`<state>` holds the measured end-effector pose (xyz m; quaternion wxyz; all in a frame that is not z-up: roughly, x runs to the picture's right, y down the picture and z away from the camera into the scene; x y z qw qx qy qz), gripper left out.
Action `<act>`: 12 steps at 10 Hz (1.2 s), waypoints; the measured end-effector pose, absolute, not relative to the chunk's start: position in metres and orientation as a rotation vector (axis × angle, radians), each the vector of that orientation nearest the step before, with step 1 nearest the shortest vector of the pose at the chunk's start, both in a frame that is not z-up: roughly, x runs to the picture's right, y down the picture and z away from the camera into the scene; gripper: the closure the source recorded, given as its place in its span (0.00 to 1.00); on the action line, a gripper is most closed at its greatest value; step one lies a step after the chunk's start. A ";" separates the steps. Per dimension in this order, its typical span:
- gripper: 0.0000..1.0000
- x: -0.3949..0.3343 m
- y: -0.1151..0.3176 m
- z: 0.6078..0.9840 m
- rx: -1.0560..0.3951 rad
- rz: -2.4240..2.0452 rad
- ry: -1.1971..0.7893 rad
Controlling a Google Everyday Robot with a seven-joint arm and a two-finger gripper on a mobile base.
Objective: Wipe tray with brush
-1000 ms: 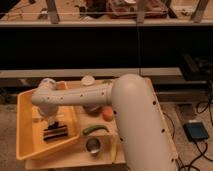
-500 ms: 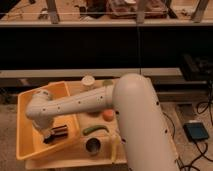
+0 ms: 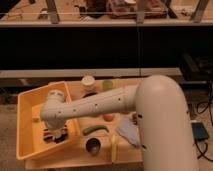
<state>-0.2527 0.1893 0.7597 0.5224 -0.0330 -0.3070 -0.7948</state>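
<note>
With the tool (image 3: 56, 130) positioned directly over the brush (image 3: 52, 137) on the tray (image 3: 26, 125) floor, grip state not discernible, keep bristles flat and stroke with light, even pressure.

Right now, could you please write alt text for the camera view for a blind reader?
A white robot arm reaches into the yellow tray, its end effector down at the dark brush; a green vegetable lies outside the tray.

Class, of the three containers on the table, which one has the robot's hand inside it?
The yellow-orange tray: the hand is down inside it, over the brush. The metal cup and white-lidded jar stand outside it.
</note>
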 end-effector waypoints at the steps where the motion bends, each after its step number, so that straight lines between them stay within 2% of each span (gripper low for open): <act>1: 0.90 -0.248 0.185 0.761 -0.077 -1.898 -0.724; 8: 0.90 -0.293 0.138 0.802 -0.049 -1.963 -0.694; 12: 0.90 -0.335 0.163 0.790 -0.040 -2.001 -0.761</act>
